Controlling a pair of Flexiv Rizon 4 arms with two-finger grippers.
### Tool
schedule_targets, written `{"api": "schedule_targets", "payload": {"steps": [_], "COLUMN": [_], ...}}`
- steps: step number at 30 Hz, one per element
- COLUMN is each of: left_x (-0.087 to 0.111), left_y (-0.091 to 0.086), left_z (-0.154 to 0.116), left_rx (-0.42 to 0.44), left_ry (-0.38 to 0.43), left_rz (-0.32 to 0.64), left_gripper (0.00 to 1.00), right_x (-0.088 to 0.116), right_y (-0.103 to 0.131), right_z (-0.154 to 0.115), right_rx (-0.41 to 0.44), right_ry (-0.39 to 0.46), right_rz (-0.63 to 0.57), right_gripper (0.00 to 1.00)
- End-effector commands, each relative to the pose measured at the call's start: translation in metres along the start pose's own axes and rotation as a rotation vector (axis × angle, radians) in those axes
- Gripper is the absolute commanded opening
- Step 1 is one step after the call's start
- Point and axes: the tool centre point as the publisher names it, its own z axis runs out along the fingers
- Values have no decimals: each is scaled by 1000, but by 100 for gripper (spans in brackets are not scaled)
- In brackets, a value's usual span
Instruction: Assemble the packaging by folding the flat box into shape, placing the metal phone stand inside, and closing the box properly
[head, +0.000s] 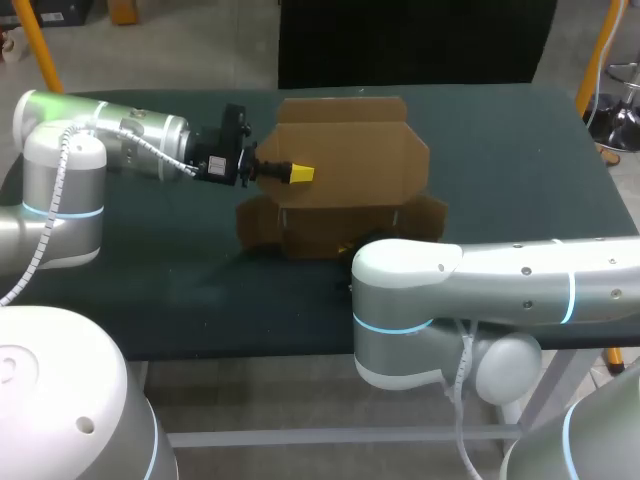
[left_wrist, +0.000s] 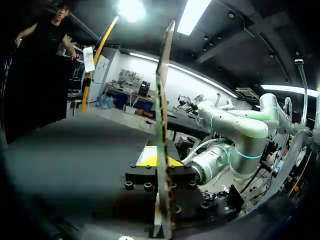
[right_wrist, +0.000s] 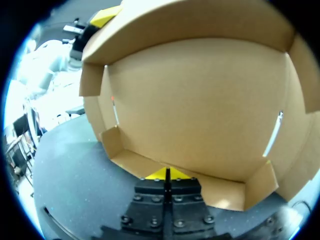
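Box (head: 350, 150) being kept upright on the worktop (head: 180, 280) for folding

Head view: its raised panel is being gripped by the left pincer (head: 298, 173). Left wrist view: that panel is being clamped edge-on. Right wrist view: the closed right pincer (right_wrist: 166, 174) is being braced against the box's low front wall.

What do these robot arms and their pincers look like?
The left arm and right arm are chunky white and silver-grey tubes with thin glowing cyan rings at the joints. A white coiled cable runs along the left one. The left end effector and right end effector are black, bolted blocks with yellow tips.
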Motion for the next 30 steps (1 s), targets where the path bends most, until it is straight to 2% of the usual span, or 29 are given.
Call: {"api": "schedule_targets", "payload": {"steps": [1, 12, 20, 30], "left_x": [0, 1, 1, 1], "left_y": [4, 4, 4, 4], "left_z": [1, 1, 1, 1], "left_rx": [-1, -5, -5, -5], "left_ry": [-2, -1, -1, -1], "left_rz": [-1, -5, -5, -5], "left_gripper": [0, 0, 0, 0], "right_x": [4, 4, 3, 5], "right_y": [-8, -8, 5, 9], "right_z": [4, 4, -18, -43], "right_rx": [-4, -4, -42, -81], "right_ry": [-10, -10, -28, 54], "right_rz": [0, 0, 3, 23], "right_gripper": [0, 0, 0, 0]}}
